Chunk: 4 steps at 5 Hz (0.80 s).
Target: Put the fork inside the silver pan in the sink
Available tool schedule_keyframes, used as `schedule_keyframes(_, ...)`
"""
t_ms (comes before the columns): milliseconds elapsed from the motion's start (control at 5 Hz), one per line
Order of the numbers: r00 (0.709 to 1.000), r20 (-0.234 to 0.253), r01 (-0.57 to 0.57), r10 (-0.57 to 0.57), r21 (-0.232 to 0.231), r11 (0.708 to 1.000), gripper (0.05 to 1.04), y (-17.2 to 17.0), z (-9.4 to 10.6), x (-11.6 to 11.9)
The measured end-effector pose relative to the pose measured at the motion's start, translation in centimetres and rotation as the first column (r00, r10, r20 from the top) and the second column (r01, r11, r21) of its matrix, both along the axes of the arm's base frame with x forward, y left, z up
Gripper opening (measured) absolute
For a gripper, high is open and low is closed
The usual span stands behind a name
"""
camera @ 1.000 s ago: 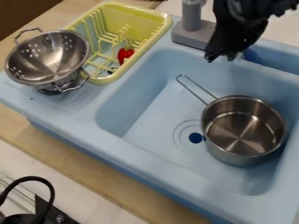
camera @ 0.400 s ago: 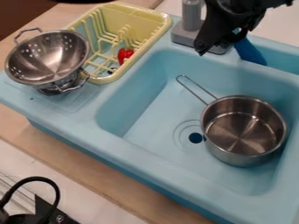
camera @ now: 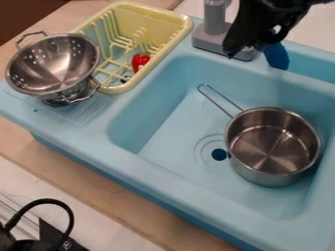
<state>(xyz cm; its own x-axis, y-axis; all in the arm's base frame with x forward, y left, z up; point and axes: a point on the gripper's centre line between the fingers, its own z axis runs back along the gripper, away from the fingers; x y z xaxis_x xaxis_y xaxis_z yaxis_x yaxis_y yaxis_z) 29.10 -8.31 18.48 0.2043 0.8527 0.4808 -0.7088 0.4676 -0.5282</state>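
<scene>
Looking down on the sink point(camera: 196, 174), I see the black gripper point(camera: 250, 39) over its far rim, beside the grey faucet point(camera: 214, 22). I can't tell how its jaws stand. A blue piece point(camera: 276, 56) hangs just beneath it; whether that's the fork, I can't tell. The silver pan point(camera: 270, 173) sits upright in the basin, handle slanting toward the faucet, with the basin's far wall between it and the gripper. Off to the side are a yellow rack point(camera: 180, 28) holding something red point(camera: 138, 62), and a metal colander point(camera: 52, 66).
</scene>
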Motion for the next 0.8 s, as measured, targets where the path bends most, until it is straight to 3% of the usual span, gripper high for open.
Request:
schedule_keyframes(200, 1.000, 0.022, -0.002, 0.002, 0.027, 1.000, 0.440, -0.2, 1.2, -0.8)
schedule_keyframes(600, 0.999, 0.048, 0.004, -0.005, 0.018, 1.000, 0.430, -0.7, 3.1, -0.9)
schedule_keyframes(800, 1.000, -0.001, 0.023, -0.023, 0.002, 1.000, 0.430, -1.2, 3.2, -1.4)
